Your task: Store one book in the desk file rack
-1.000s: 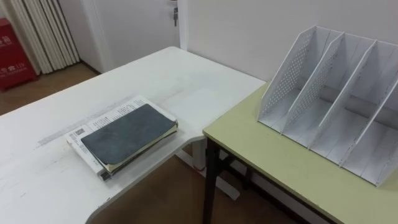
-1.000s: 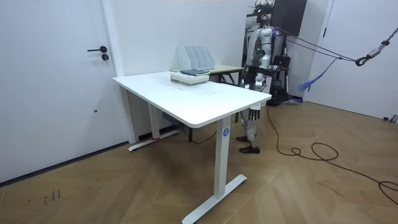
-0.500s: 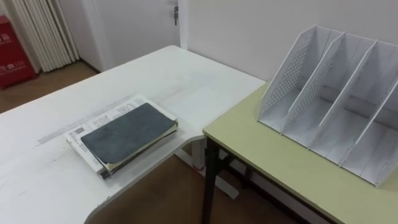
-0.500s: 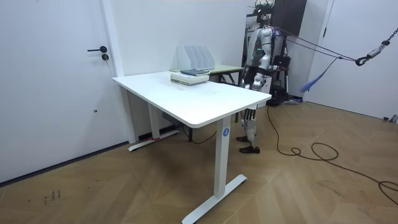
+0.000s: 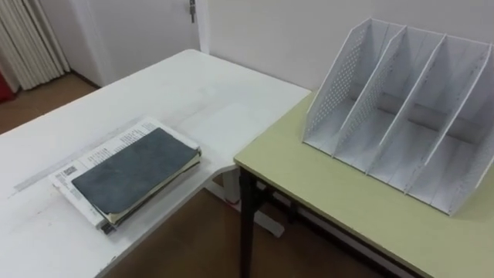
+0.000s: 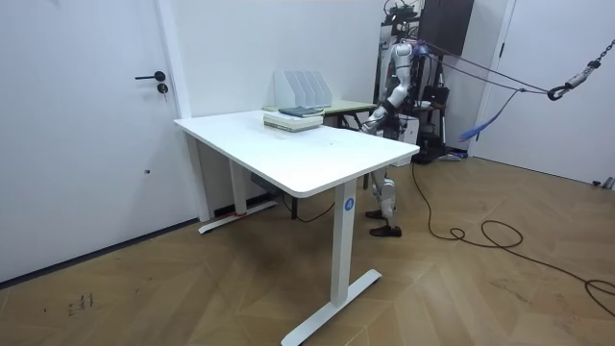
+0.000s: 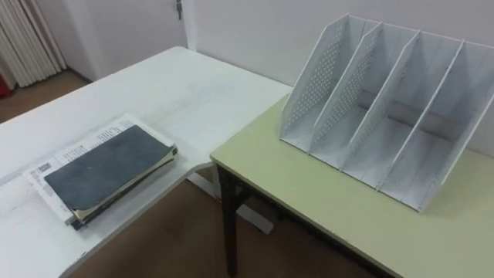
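Noting book point(image 5: 131, 166) lying on papers point(image 5: 94, 154), well left of rack point(image 5: 394, 100); nothing stored yet. Seeing one hand point(image 6: 368, 121) raised toward rack, grip impossible to tell.

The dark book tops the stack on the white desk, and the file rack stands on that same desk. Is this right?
No. The file rack stands on the green table beside the white desk; the left eye view shows it. The rest holds.

A dark grey book point(image 5: 131, 170) lies flat on the white desk point(image 5: 177, 93), seemingly atop a white book point(image 5: 116, 143). The white perforated file rack point(image 5: 336, 89) stands empty on the green table point(image 5: 324, 185).
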Available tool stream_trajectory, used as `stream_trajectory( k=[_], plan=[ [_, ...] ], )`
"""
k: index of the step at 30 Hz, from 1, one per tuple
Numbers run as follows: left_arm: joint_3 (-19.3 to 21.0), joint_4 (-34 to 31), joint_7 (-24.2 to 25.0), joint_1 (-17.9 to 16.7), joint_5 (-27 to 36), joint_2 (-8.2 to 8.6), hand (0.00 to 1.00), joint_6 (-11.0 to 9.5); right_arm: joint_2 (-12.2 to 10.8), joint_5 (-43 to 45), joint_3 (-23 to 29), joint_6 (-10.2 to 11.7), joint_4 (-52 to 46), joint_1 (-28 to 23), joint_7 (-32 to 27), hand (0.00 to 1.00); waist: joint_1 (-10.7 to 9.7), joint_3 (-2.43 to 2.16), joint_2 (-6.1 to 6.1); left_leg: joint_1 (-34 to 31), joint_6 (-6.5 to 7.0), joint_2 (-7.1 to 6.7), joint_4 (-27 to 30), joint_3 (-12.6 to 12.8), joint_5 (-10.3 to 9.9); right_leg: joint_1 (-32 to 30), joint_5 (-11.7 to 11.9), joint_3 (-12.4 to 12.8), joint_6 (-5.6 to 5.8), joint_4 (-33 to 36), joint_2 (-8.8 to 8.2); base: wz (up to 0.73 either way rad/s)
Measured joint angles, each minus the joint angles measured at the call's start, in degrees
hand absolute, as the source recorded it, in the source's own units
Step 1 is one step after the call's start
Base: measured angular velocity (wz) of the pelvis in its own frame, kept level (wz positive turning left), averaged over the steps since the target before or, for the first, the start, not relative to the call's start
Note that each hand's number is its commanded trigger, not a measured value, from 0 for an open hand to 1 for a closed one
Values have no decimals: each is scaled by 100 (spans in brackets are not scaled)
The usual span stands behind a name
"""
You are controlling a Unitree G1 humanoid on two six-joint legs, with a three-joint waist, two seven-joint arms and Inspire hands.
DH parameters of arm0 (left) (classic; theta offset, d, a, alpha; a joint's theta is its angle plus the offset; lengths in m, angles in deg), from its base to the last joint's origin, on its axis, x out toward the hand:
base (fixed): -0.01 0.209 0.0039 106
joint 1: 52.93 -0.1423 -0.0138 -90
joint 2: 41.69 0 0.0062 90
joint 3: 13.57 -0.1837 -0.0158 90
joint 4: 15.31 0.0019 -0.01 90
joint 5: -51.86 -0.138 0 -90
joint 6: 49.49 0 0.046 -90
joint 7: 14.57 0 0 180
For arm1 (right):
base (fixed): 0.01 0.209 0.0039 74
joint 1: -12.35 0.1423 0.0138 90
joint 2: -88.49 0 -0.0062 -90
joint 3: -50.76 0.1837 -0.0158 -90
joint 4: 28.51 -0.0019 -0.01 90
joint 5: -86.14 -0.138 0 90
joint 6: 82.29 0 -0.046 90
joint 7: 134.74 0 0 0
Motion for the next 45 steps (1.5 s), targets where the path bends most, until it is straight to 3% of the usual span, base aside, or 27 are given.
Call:
stream_trajectory(
  k=[4, 9, 15, 19, 28, 37, 45],
  plan=[
    [-273, -213, 9, 12, -691, 0, 0, -4, 3, -43, -83, -16, -21, -12, 1, 0, -69, 15, 15, 8, 0, -6, 2, -8, 0, -3, 0, 4, 0, -4, -7, -1],
    [-710, -1218, 15, 25, -1579, -107, 0, -20, 9, -31, -141, -4, 33, 168, -11, 0, -116, 26, 35, -14, 0, -4, 1, -71, 0, -45, 17, -23, 7, -89, 1, 6],
    [-800, -2261, -181, 31, -2170, -372, 0, -23, 25, -25, -143, -7, 33, 176, -12, 0, -217, 20, 37, -79, 0, -6, 14, -124, 0, -37, 25, -96, 0, -103, -3, 5],
    [-801, -2770, -339, 33, -2670, -428, 0, 30, 32, -59, -206, -23, 118, 174, -1, 0, -226, 19, 50, -93, 0, 0, 8, -106, 1, -35, 41, -100, -3, -104, 12, 1],
    [-778, -3670, -1139, 40, -2818, -479, 0, -49, 22, -72, -220, 17, 258, 111, -70, 0, -224, 7, 76, 14, -1, 7, 1, -83, 1, 157, 67, -99, 5, -205, 5, -1],
    [-726, -3747, -1833, 99, -2920, -489, 0, -258, 21, -68, -254, 40, 278, 32, -19, 0, -207, 4, 149, 21, -1, 6, 0, -74, 1, 130, 75, -74, 0, -211, 18, 0],
    [-705, -3747, -2115, 98, -2907, -583, 0, -261, 31, -50, -243, 27, 276, 46, 190, 0, -207, -21, 231, 25, -2, 7, 0, -71, 2, 92, 79, -73, -1, -202, 18, 0]
  ],
)
